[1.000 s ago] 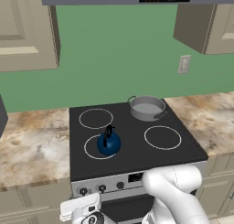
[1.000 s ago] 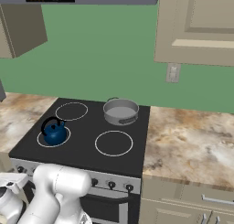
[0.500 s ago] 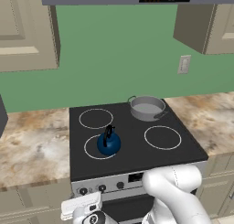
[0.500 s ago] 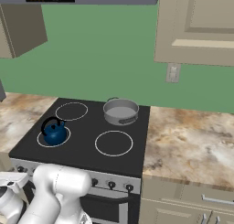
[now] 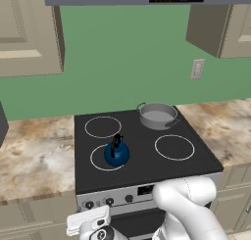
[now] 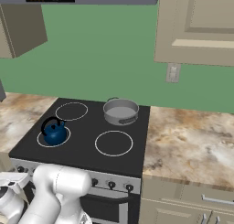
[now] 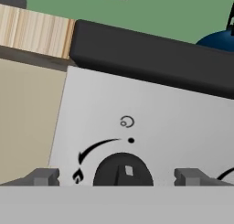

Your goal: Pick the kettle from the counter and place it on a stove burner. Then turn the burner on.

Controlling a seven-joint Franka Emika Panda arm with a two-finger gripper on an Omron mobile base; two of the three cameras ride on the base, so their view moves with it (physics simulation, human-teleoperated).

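A black glass cooktop (image 5: 147, 158) sits flush in the mottled stone worktop (image 5: 34, 158), a grey steel pot (image 5: 158, 115) on its rear right ring. The dark-blue kettle (image 5: 116, 154) already stands upright inside the front-left stove burner (image 5: 98, 158), so by the look of it only the switching-on remains. Below, on the steel control panel (image 7: 151, 127), the leftmost knob (image 7: 122, 171) lies dead ahead of the pincer (image 7: 117, 176), centred between its two fingertips (image 7: 43, 176), which stand apart on either side without touching it. The kettle sits above and to the right of that knob. A straight push forward should bring the jaws around the knob.
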